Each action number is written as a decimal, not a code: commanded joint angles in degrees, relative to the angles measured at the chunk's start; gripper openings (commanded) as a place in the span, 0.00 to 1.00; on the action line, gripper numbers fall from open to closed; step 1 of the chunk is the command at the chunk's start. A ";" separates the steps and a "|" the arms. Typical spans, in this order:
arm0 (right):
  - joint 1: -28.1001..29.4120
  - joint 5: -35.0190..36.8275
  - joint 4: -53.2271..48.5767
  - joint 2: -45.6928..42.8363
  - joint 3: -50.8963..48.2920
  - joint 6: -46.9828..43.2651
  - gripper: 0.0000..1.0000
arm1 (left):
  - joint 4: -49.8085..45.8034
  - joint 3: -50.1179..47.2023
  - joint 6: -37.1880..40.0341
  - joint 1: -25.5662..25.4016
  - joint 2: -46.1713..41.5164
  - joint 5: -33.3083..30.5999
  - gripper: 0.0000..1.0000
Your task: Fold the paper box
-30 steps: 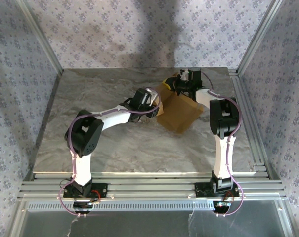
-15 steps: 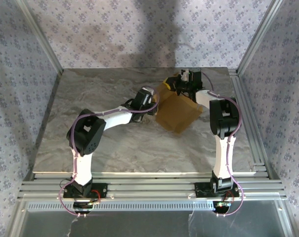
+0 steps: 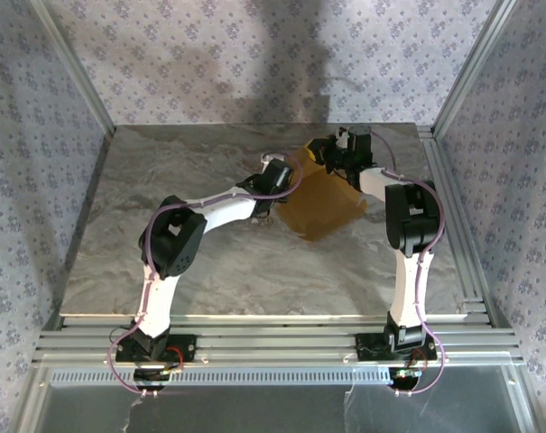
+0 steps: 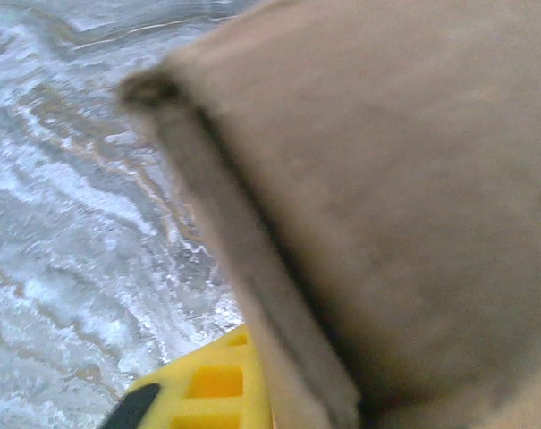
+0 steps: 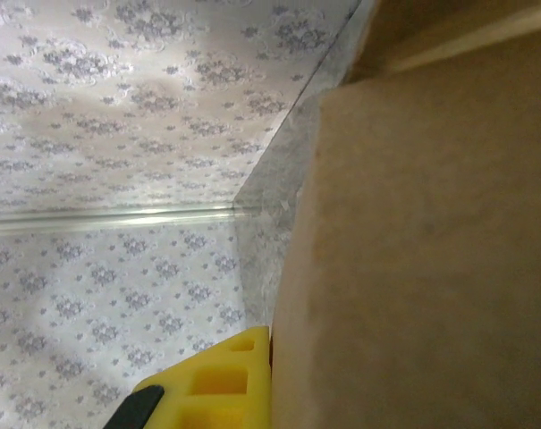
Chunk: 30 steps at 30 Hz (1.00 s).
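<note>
We find the paper box (image 3: pixel 325 203), a plain tan-brown sheet of thin die-cut cardboard, partly raised off the grey marbled table (image 3: pixel 182 171) and caught between our two arms. From the left gripper (image 3: pixel 288 182) the box lies straight ahead and to its right, so close that the cardboard crowds the left wrist view. There a folded edge slants across just above one yellow plastic finger (image 4: pixel 207 389). The other finger is hidden behind the sheet, but this gripper is nearly shut. From the right gripper (image 3: pixel 334 155) the box spreads away toward the near side. In the right wrist view the cardboard lies flush against the inner side of the one yellow finger (image 5: pixel 221 380) we can see, with the floral wallpapered wall (image 5: pixel 118 89) beyond. We judge that this gripper probably pinches the far corner, but its second finger is covered, so we cannot say for certain. The sheet's longer run seems to go from that far corner slantwise toward the near edge of the table, though the tilt makes it hard to read. Both grippers sit at the box's far-left end, near one another. The left one is nearer the free side edge, so we reckon the next crease falls to it, pressing rightward into the sheet.
</note>
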 commanded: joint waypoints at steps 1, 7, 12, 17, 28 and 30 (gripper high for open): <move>1.61 -5.09 -4.83 -1.16 -2.49 -0.58 0.00 | -6.18 4.47 -1.86 0.53 3.18 -7.67 0.00; 1.61 -4.51 -4.56 -1.35 -2.29 0.29 0.00 | -7.36 5.50 -2.85 0.42 4.33 -8.77 0.00; 1.56 -4.64 -4.81 -1.08 -2.12 0.49 0.00 | -8.33 7.30 -1.83 0.38 6.17 -7.75 0.23; 1.61 -4.51 -4.73 -1.17 -2.09 0.74 0.00 | -11.17 10.10 -2.14 1.10 8.47 -7.20 0.28; 1.35 -4.04 -5.78 -0.47 -0.22 1.28 0.00 | -16.08 13.09 -3.51 2.33 10.54 -7.87 0.00; 1.35 -3.77 -5.70 -0.47 -0.19 1.79 0.00 | -17.28 13.17 -3.89 2.28 10.45 -9.75 0.00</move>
